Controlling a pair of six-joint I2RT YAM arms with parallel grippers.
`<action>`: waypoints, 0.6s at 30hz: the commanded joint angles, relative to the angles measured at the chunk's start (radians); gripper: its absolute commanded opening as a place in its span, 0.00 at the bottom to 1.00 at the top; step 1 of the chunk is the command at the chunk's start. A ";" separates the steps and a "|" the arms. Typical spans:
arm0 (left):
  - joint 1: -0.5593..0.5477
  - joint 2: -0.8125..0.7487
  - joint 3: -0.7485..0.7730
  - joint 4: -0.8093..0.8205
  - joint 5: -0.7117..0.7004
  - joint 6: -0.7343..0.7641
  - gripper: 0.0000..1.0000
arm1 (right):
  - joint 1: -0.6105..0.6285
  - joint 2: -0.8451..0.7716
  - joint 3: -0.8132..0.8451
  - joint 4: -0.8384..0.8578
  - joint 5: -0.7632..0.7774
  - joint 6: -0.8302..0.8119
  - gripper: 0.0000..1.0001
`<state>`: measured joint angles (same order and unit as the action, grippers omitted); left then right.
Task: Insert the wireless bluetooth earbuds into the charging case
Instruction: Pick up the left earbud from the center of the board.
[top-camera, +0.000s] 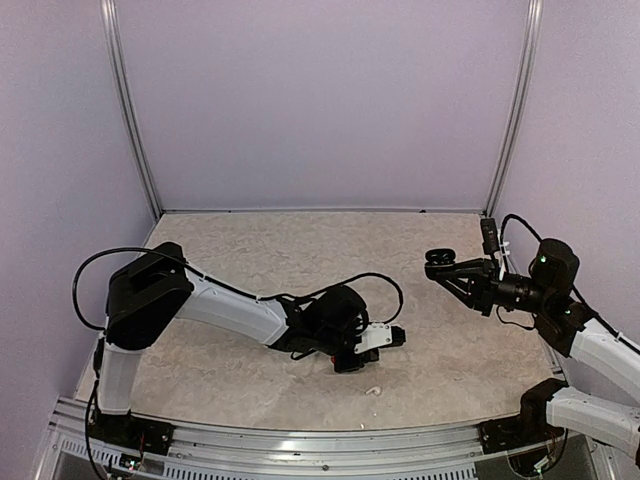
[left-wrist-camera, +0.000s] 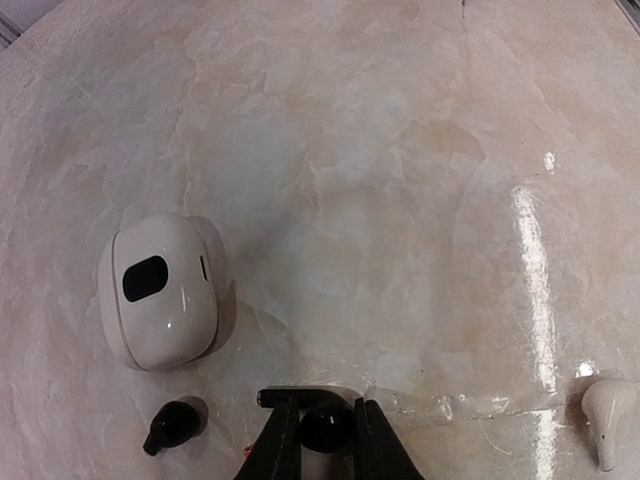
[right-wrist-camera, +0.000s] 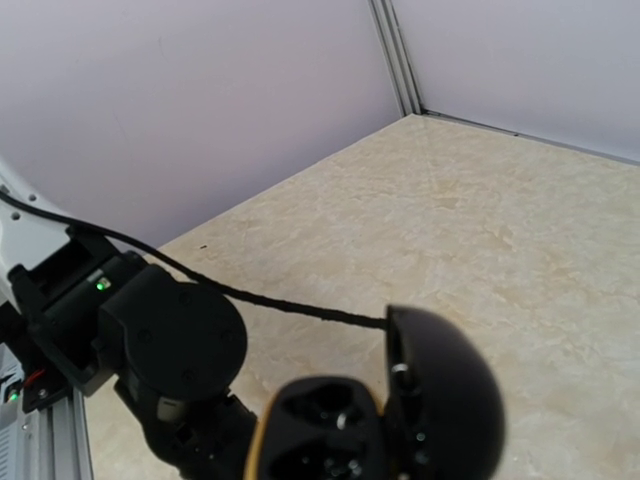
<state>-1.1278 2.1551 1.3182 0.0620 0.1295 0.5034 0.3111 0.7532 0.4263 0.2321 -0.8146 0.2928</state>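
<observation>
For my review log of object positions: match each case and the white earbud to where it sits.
Things:
1 white case
2 black case
3 white earbud

Places:
A held open in the right jaws
B on the table, lower right corner of the left wrist view
C on the table, left side of the left wrist view

Pairs: 1-C, 2-A, 3-B

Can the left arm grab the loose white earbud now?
Probably not yet: nothing blocks the small white plastic earbud, but the left tool seems shut on a small black plastic earbud.
</observation>
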 joint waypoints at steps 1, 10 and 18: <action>0.002 -0.046 -0.001 -0.059 -0.010 0.013 0.19 | -0.013 -0.014 -0.004 0.001 -0.011 -0.007 0.00; 0.045 -0.156 -0.100 0.039 0.098 -0.075 0.18 | -0.014 -0.013 -0.012 0.020 -0.018 0.002 0.00; 0.110 -0.300 -0.269 0.136 0.107 -0.304 0.18 | -0.014 -0.011 -0.018 0.028 -0.026 0.005 0.00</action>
<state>-1.0515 1.9396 1.1370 0.1211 0.2279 0.3519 0.3107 0.7532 0.4244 0.2356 -0.8227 0.2913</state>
